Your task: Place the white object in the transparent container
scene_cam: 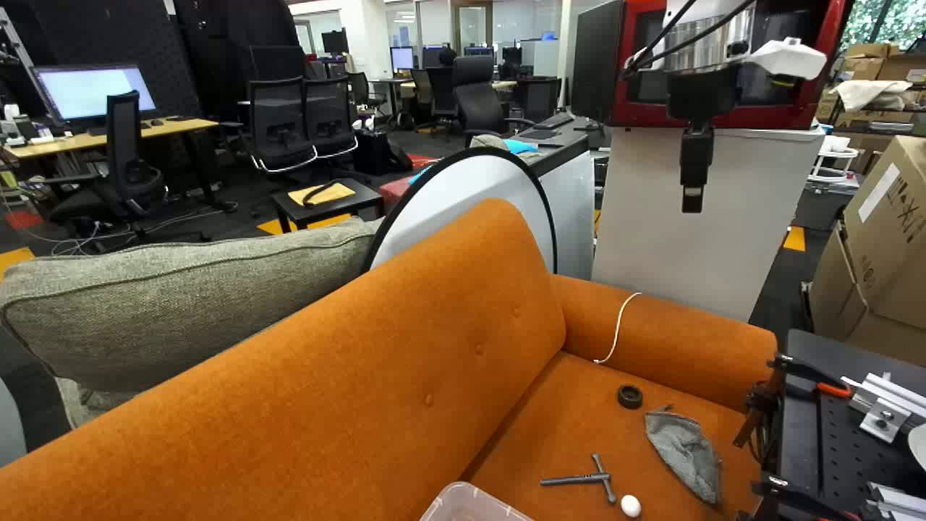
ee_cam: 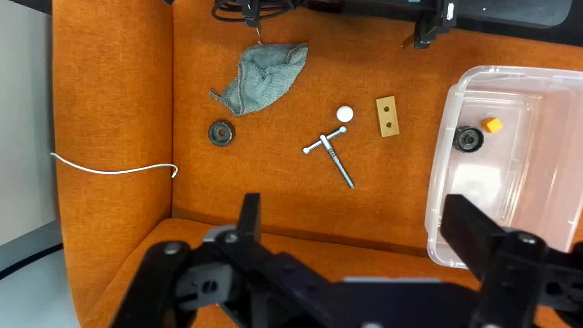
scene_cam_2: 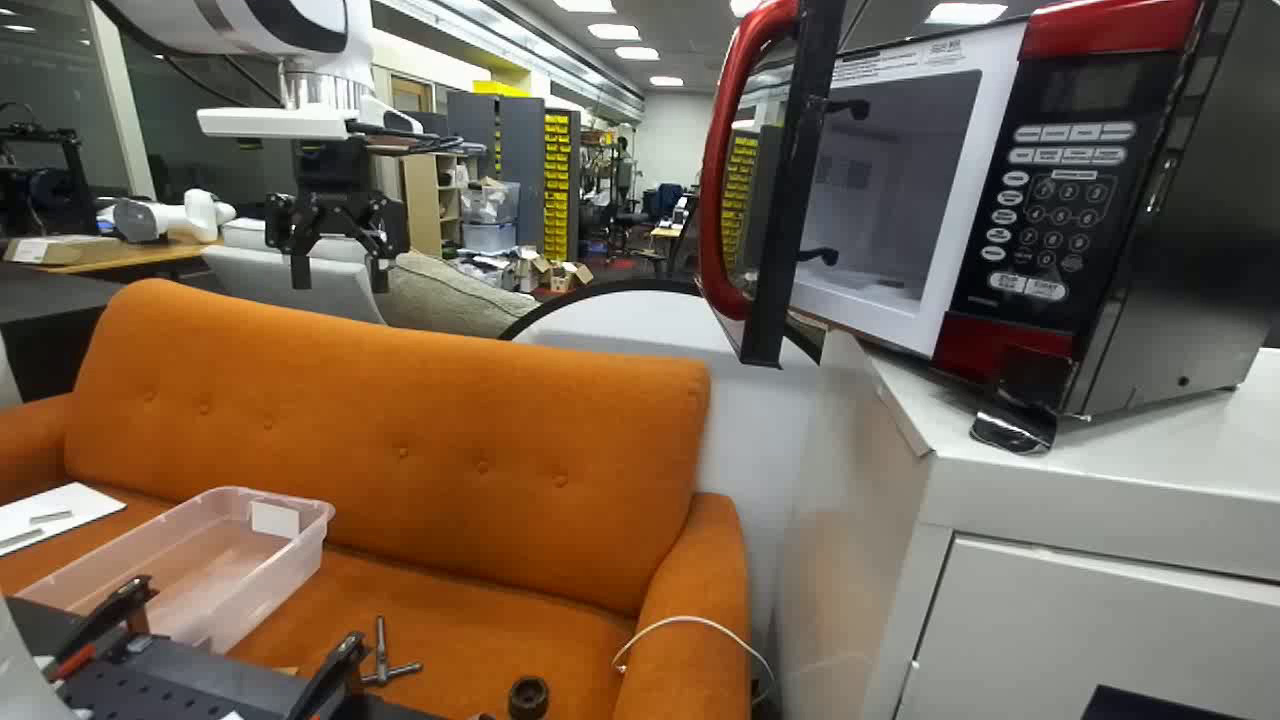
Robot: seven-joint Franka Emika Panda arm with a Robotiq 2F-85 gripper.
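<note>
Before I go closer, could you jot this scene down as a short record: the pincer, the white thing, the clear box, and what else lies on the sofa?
Pincer: open, raised above the sofa, holding nothing
White object: small, round, on the seat beside the T-shaped tool
Clear box: on the sofa; holds a black ring and an orange-yellow cube
Also on the seat: grey cloth, another black ring, tan block with two holes
White cord: across the armrest
Status: white object not yet in the box
</note>
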